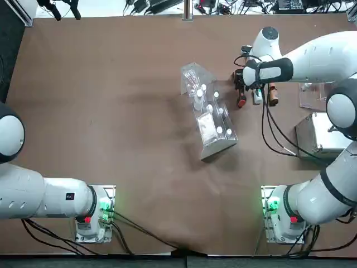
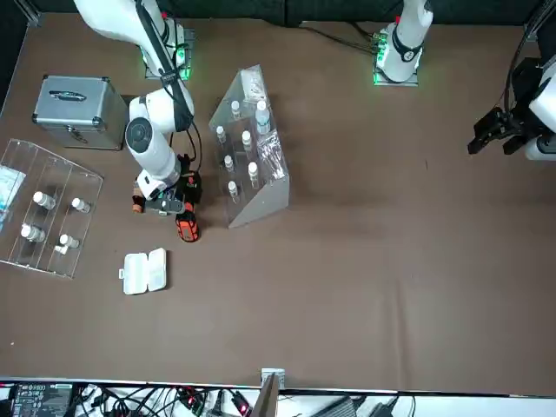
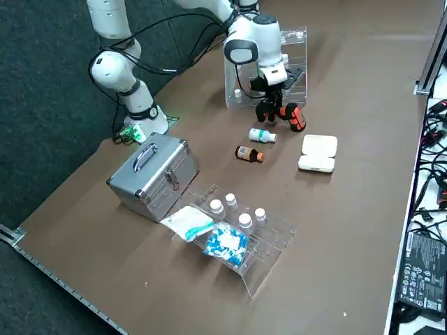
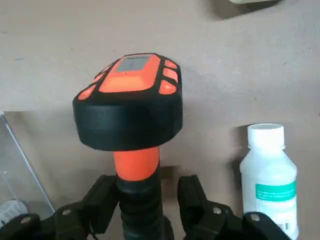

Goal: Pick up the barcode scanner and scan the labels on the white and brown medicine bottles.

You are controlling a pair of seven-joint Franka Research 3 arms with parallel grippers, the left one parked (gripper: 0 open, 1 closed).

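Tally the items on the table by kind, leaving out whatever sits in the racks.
Barcode scanner: 1, with the right tool at its handle
Medicine bottles: 2, white bottle and brown bottle
Clear racks: 2, far rack and near rack
Silver case: 1
White folded case: 1
Total: 7

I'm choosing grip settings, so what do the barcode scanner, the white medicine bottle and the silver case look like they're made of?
Barcode scanner: matte black and orange plastic, perhaps rubbery at the ribbed handle between the right gripper fingers. White medicine bottle: smooth, slightly glossy plastic with a printed label. Silver case: looks like brushed aluminium, with reflective panels and a metal handle.
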